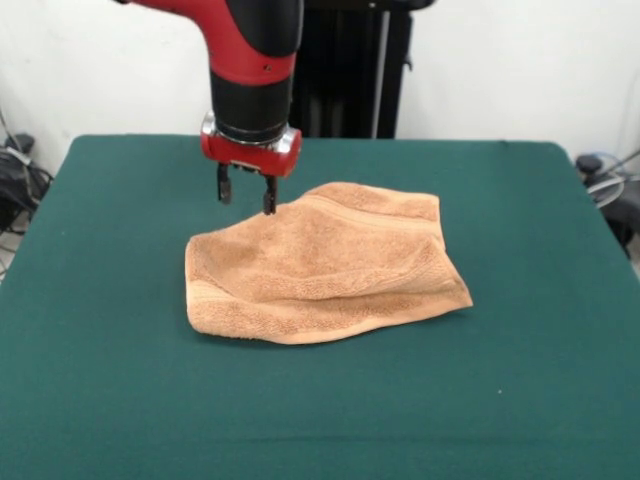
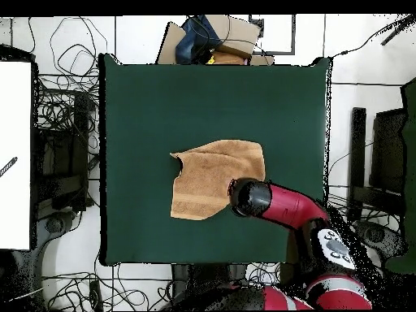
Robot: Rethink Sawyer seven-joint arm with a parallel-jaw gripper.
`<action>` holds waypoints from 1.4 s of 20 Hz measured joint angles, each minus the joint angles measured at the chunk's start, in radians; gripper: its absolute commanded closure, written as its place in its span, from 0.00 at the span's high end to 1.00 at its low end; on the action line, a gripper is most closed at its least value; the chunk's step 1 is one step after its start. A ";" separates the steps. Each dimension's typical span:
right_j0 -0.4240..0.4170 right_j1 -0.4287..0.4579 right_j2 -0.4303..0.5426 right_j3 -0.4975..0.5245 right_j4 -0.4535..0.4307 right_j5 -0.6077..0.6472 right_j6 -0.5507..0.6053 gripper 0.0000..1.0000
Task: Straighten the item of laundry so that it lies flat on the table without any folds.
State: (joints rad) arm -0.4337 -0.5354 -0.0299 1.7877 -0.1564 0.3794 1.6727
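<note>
Claw [image 1: 246, 196] hangs fully open, empty, over far-left corner of towel [image 1: 320, 265]; cloth spreads near-right, w/ folded layers.

The towel [image 1: 320, 265] lies near the middle of the bench [image 1: 100, 400]. The gripper [image 1: 246, 193] hangs above the towel's far edge, toward the left in the front view.

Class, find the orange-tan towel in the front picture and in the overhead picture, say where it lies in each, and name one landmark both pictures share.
Front view: the towel lies crumpled near the middle of the green table, just below the gripper.
Overhead view: the towel sits near the table's centre, left of the arm's end.
Shared landmark: the red and black arm at the towel's edge.
</note>
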 measured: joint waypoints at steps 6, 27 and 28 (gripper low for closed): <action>0.004 0.048 0.000 0.000 0.000 -0.015 0.000 1.00; -0.004 0.103 0.000 -0.001 0.001 -0.043 0.000 1.00; -0.005 0.103 0.000 -0.001 0.001 -0.043 0.000 1.00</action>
State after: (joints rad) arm -0.4392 -0.4321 -0.0297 1.7871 -0.1557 0.3360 1.6727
